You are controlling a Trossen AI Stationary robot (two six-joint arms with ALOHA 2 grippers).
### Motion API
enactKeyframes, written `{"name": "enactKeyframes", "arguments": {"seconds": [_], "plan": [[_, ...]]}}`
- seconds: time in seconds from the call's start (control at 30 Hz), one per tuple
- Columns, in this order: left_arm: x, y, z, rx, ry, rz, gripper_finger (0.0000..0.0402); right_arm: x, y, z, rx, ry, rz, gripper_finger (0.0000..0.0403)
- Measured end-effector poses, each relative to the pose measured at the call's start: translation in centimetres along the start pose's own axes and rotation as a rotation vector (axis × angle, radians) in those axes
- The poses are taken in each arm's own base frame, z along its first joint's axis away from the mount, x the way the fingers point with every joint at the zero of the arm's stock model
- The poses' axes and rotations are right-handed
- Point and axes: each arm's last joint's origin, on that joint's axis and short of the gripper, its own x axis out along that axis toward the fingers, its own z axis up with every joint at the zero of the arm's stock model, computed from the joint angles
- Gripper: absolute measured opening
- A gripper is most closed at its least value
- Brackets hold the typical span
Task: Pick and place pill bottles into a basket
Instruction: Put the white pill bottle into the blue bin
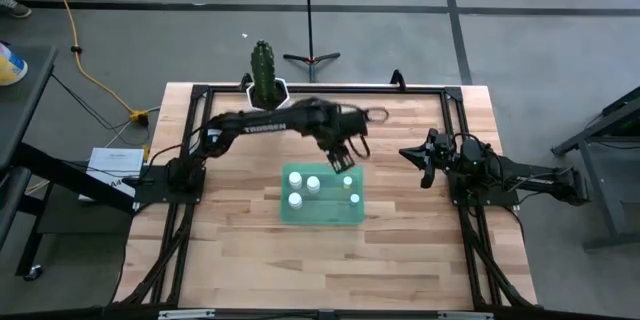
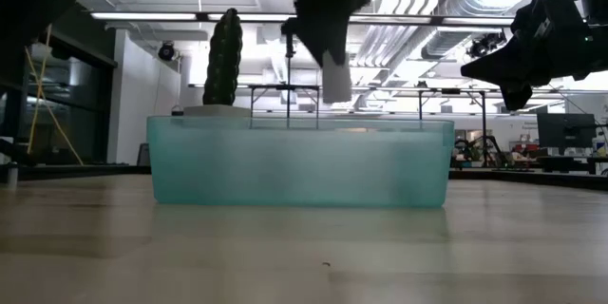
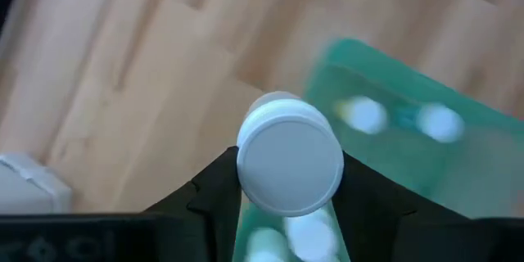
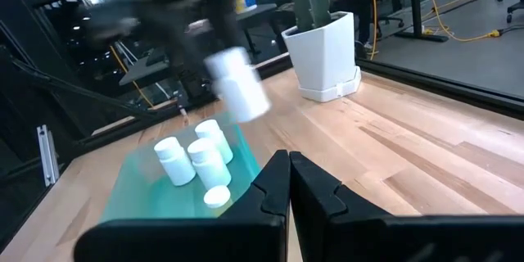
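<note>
Both arms – left arm [image 1: 250,125], right arm [image 1: 520,175] – are dark, jointed, matte black; the left carries white lettering, and black cable loops near its wrist.

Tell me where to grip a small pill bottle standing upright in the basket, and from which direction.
Grip the small pill bottle across its round body, coming straight down from above. It stands with another small one near the basket edge, apart from the three larger bottles, and the basket walls block a side approach. The left gripper already holds another bottle.
</note>
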Motion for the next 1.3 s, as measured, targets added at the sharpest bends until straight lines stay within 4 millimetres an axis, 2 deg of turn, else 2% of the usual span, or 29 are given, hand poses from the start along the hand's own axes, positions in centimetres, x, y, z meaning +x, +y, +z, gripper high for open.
{"name": "enactKeyframes", "arguments": {"seconds": [0.1, 0.23, 0.4, 0.53, 0.8, 1.07, 1.3], "plan": [[-0.9, -2.6, -1.1, 0.062, 0.005, -0.03, 0.0192, 0.0, 0.0, 0.0, 0.0, 0.0, 0.0, 0.0], [-0.8, -5.8, -3.0, 0.148, 0.038, -0.039, 0.0201, 0.0, 0.0, 0.0, 0.0, 0.001, 0.003, 0.0], [0.6, -8.9, -5.0, 0.219, 0.063, -0.042, 0.0208, 0.0, 0.0, 0.0, 0.0, 0.002, 0.003, 0.0], [2.3, -10.2, -5.9, 0.249, 0.064, -0.051, 0.0195, 0.0, 0.0, 0.0, 0.0, 0.003, 0.003, 0.0], [5.6, -10.7, -7.1, 0.242, 0.106, -0.076, 0.0214, 0.0, 0.0, 0.0, -0.001, 0.007, 0.013, 0.0], [7.8, -10.8, -7.9, 0.242, 0.115, -0.078, 0.0199, 0.0, 0.0, 0.0, -0.001, 0.007, 0.013, 0.0], [8.0, -10.8, -7.9, 0.261, 0.111, -0.078, 0.0262, 0.0, 0.0, 0.0, 0.001, 0.006, 0.013, 0.0]]}}
